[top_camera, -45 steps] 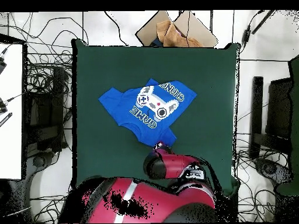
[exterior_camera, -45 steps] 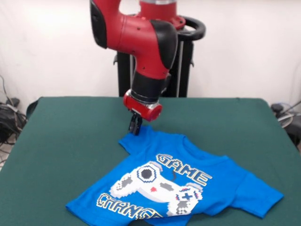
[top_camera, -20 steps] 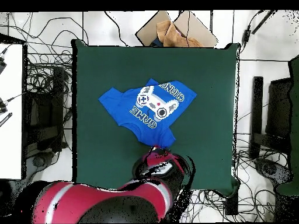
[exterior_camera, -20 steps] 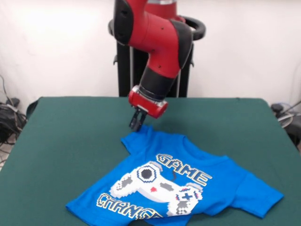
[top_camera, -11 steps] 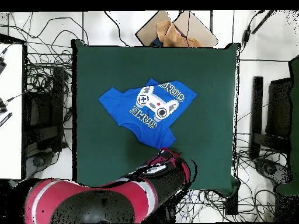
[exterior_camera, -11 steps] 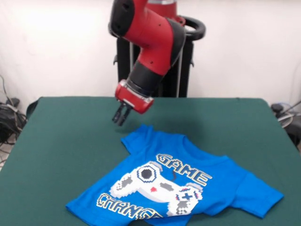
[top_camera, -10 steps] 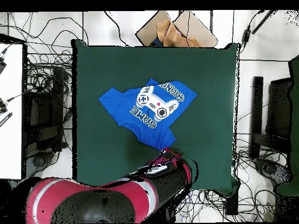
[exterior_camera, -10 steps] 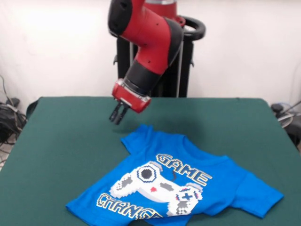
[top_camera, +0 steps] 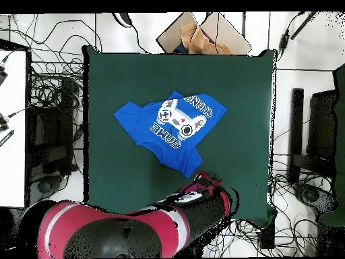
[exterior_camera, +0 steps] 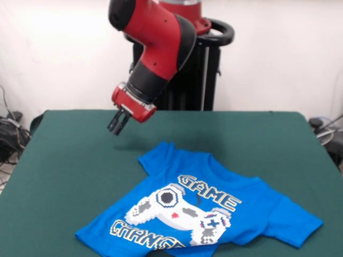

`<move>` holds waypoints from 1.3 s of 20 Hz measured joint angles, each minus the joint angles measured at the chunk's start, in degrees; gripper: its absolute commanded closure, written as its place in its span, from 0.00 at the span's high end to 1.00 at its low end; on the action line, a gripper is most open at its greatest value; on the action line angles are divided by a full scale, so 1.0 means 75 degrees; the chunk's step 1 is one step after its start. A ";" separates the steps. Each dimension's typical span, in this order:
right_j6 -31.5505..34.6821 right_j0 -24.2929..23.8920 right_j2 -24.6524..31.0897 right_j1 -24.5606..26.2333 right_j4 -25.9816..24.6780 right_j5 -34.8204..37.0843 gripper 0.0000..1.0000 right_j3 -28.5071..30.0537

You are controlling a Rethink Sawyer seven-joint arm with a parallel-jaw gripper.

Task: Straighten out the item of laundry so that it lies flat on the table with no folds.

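Observation:
The blue T-shirt (exterior_camera: pixel 198 209) lies print side up on the green table (exterior_camera: pixel 69 160), at the near middle in the front view. Its cloth is rumpled near the hem and one sleeve points toward the pedestal. In the overhead view the T-shirt (top_camera: pixel 168 125) lies left of the middle of the table (top_camera: pixel 236 101). My gripper (exterior_camera: pixel 116 126) hangs open and empty above bare felt, up and to the left of the shirt's sleeve, not touching it. In the overhead view my red arm (top_camera: pixel 168 216) covers the table's bottom edge.
The black pedestal (exterior_camera: pixel 203 69) stands behind the table's far edge. A cardboard box (top_camera: pixel 202 34) sits beyond the table's top edge in the overhead view. Cables lie on the floor on both sides. A white surface (top_camera: pixel 13 128) stands at the left.
My gripper was at the shirt's sleeve edge, then rose and swung left in the front view, away from the shirt. The shirt has stayed in place.

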 measured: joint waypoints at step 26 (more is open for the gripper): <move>0.0000 -0.2483 0.3341 -0.3285 -0.1650 0.2342 0.00 0.0009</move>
